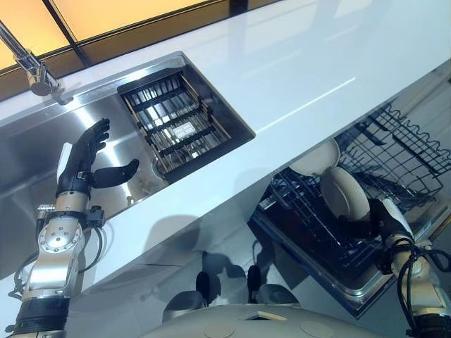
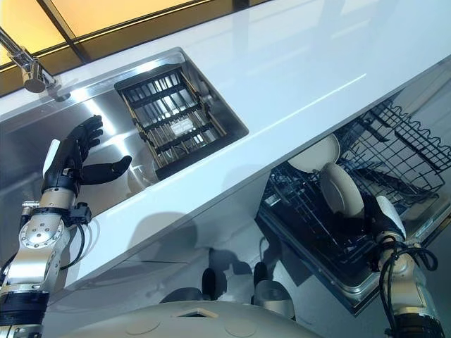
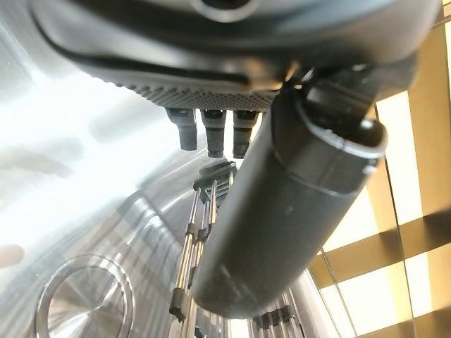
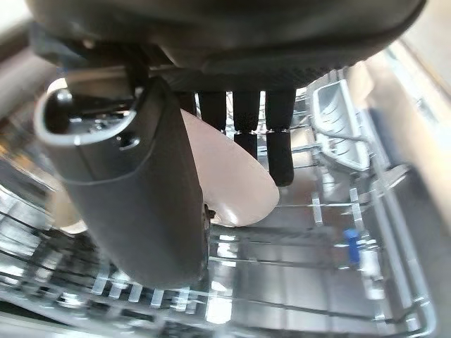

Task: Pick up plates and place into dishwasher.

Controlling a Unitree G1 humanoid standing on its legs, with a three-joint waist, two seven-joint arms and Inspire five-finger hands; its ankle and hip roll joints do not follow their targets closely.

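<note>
The round cream ceramic plate (image 1: 344, 193) stands on edge in the black wire dishwasher rack (image 1: 394, 151), pinched between the right hand's (image 1: 384, 215) thumb and curled fingers just below it. A second pale plate (image 1: 315, 159) sits just beyond. The left hand (image 1: 84, 158) hovers spread wide and empty over the steel sink (image 1: 28, 151), well away from the rack.

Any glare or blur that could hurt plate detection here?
Left eye view: a bright streak across the white counter, and the plate in the rack stays readable. Left wrist view: strong glare washes out the sink. Right wrist view: the thumb looms blurred and the plate is soft.
</note>
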